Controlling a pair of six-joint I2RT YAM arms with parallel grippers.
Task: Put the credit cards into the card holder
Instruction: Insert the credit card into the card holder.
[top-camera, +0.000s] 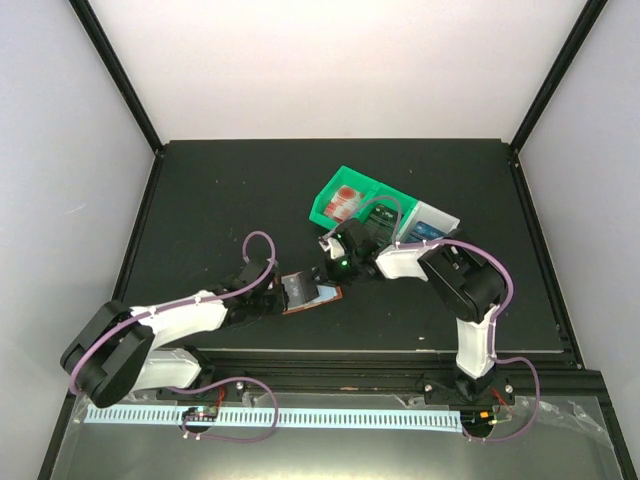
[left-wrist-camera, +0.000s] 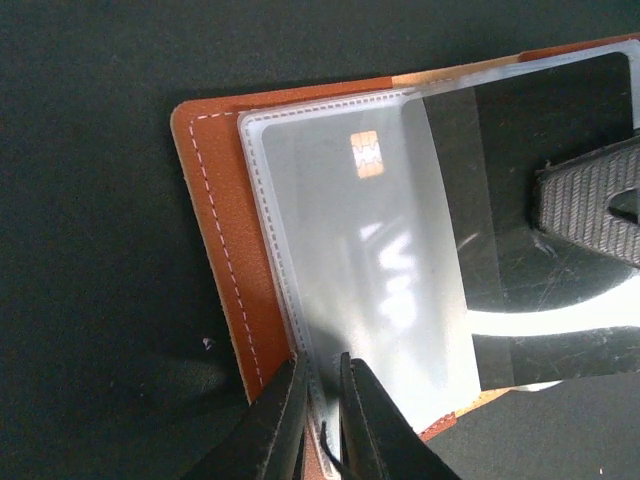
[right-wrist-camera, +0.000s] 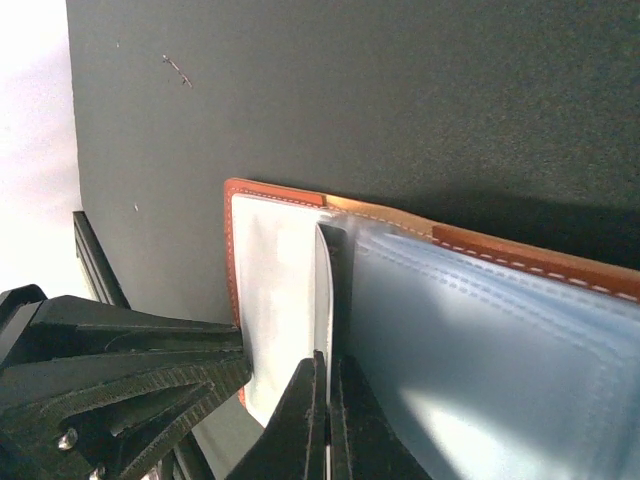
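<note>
We log the card holder (top-camera: 305, 291) lying open near the middle of the surface's (top-camera: 220, 200) near edge, left tool (left-wrist-camera: 318, 400) pinched nearly shut on its clear sleeve (left-wrist-camera: 275, 230), right tool (right-wrist-camera: 327, 400) clamped fully shut on a sleeve leaf.

A matte black table (top-camera: 220, 190) stands between pale walls (top-camera: 60, 150) (on three sides), with black frame posts (top-camera: 115, 70) at the back corners.

card holder (left-wrist-camera: 215, 200) cropped right, card (left-wrist-camera: 370, 250) print lost in glare
</note>
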